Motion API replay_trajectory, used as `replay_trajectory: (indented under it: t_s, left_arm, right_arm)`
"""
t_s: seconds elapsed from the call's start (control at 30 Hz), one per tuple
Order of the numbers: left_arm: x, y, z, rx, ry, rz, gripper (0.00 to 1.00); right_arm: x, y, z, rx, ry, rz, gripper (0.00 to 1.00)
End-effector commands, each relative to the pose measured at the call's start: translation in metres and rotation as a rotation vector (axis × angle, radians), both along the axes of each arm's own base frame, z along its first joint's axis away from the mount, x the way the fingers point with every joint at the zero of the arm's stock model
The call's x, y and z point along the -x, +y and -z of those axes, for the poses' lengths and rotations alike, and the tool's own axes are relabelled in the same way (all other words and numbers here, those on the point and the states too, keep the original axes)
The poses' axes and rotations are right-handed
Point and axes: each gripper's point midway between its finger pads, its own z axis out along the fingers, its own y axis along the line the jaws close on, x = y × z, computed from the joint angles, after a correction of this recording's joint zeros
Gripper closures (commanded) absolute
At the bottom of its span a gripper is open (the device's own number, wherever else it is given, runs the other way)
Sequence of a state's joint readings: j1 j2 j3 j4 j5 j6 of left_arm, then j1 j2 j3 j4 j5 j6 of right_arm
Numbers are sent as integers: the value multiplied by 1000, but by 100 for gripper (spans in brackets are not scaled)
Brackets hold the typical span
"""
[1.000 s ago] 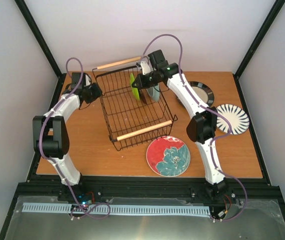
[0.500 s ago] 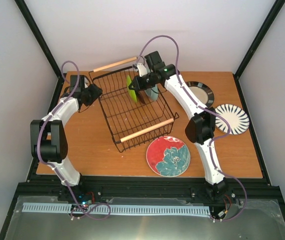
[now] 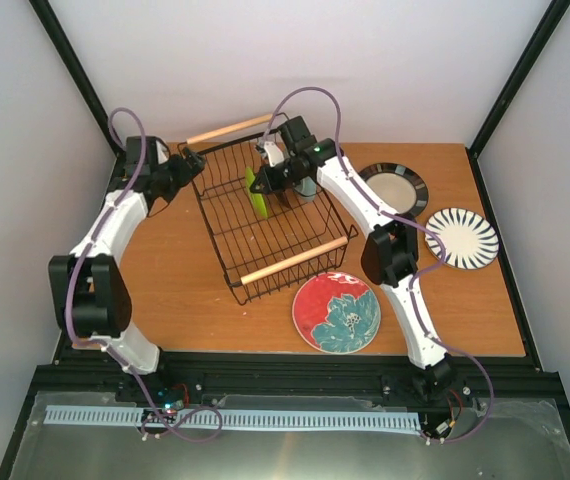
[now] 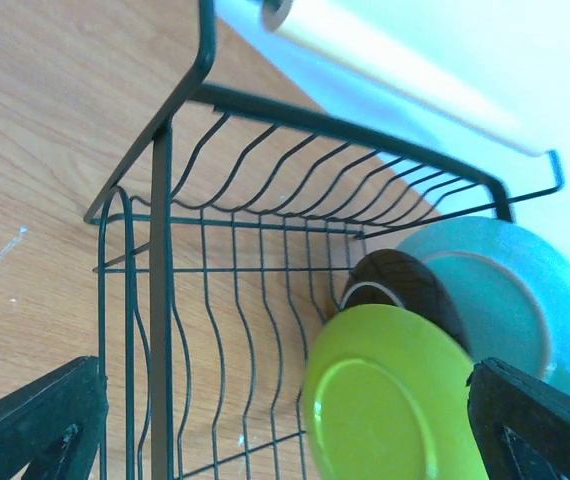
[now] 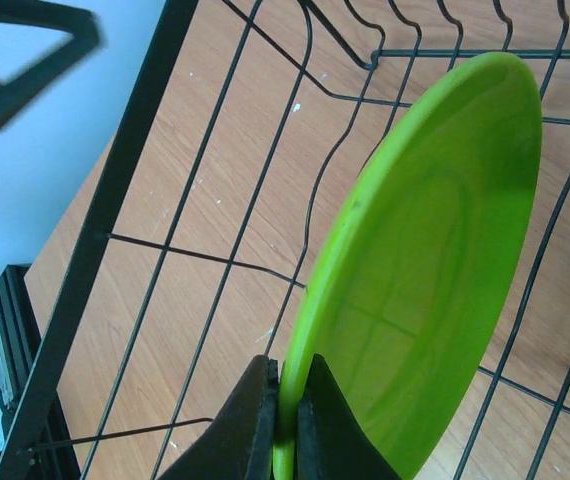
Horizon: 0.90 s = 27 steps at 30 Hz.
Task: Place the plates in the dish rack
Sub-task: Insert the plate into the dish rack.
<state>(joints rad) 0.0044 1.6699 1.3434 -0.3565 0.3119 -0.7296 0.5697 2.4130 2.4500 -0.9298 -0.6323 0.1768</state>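
Right tool [image 5: 287, 400] is pinched shut on the rim of the lime green plate [image 5: 425, 260], which you are holding on edge inside the dish rack [image 3: 211, 215]. Left tool [image 3: 190, 160] hovers at the rack's far left corner, by the far wooden handle. Its jaws are spread wide and it holds nothing.

A wood-grain bench [image 3: 195, 300] carries everything. The black wire rack sits on it, skewed, between your two arms.

Three plates lie flat outside the rack, all on your right arm's side:
- The red plate with teal flower [image 3: 337, 312] is just beside the near handle.
- The black-rimmed cream plate [image 3: 395, 187] is farther back.
- The white plate with black stripes [image 3: 462, 237] is nearest the bench's right edge.

Inside the rack, the mint green plate [image 4: 525, 290] and the small dark plate [image 4: 405, 285] stand on edge toward the far right.

The relation that matters is this. From your right tool the lime plate reaches down toward the rack's floor wires. From above it reads as a thin sliver running far to near, with its faces looking left and right. It stands to the left of the two racked plates, with a gap showing in the overhead view. Whether its lower rim already rests on the wires cannot be told.

The next move is probably a straight settle downward, then a release. Your open left tool is on the plate's left side and is the nearer one if the plate needs steadying.
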Motion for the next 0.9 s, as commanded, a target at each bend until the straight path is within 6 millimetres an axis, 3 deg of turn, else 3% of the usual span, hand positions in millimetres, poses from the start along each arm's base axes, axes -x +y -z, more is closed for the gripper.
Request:
replay_trajectory:
  t_s: [0.0, 0.23, 0.47, 0.87]
  left_arm:
    - [24, 8, -58, -15, -123, 5, 0]
    - [50, 12, -85, -48, -177, 1, 0]
    - [61, 15, -73, -53, -154, 2, 0]
    - [62, 15, -74, -57, -159, 13, 0]
  right_arm:
    - [-7, 13, -13, -47, -70, -30, 97]
    - [-20, 15, -2, -43, -92, -18, 97]
    - [-29, 3, -8, -29, -118, 10, 97]
    - [-44, -13, -7, -13, -134, 47, 97]
